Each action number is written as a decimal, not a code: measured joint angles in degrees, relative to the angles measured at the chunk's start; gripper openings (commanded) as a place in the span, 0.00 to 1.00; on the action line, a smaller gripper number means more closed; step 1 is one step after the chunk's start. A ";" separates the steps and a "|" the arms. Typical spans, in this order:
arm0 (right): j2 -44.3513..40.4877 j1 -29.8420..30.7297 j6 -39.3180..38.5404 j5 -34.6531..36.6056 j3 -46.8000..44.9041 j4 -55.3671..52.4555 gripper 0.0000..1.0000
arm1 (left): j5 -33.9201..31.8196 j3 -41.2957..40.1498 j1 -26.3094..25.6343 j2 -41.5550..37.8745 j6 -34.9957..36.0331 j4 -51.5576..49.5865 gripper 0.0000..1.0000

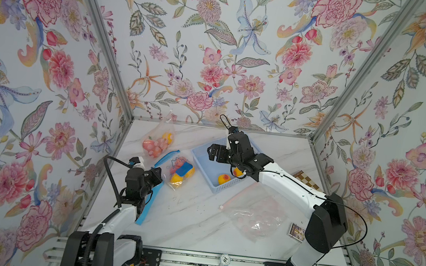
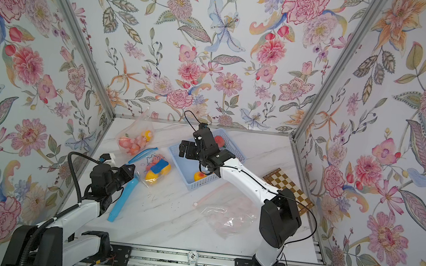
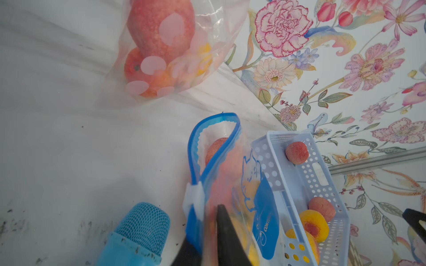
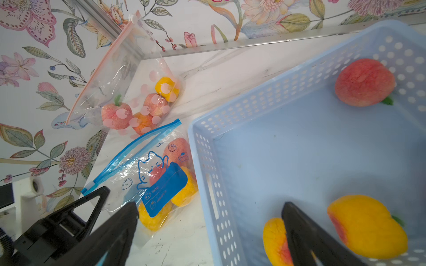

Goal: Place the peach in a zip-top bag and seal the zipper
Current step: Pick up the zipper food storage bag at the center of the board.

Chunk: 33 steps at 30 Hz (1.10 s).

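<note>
Just beside basket (image 1: 223, 187): left gripper (image 1: 156, 173) is clamped on blue-zipper bag (image 1: 181, 172) | over basket: right gripper (image 1: 211, 152), jaws wide apart | inside basket: yellow peach (image 1: 224, 179)

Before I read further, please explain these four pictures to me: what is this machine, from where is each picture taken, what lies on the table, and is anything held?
Two robot arms stand at a marble table. Two pictures come from a camera overhead; the other two come from a camera on each arm's wrist. On the table lie a blue basket with peaches, a blue zip-top bag with fruit, a dotted bag with fruit, an empty bag, a blue toy microphone and a checkerboard. The left gripper is shut on the blue zip-top bag near its white slider. The right gripper is open, holding nothing, over the basket's edge.
</note>
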 measured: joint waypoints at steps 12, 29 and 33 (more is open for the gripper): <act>-5.16 -0.17 -8.37 1.95 -2.03 0.59 0.99 | 12.09 -1.11 -0.13 -5.07 13.03 8.83 0.00; -13.68 -2.80 -25.31 -6.64 -5.42 0.50 0.98 | 29.53 -5.55 -12.52 -11.96 25.24 11.13 0.00; -15.06 -3.13 -27.89 -11.32 -6.40 0.24 0.93 | 34.82 -2.21 -14.45 -7.82 26.86 11.54 0.00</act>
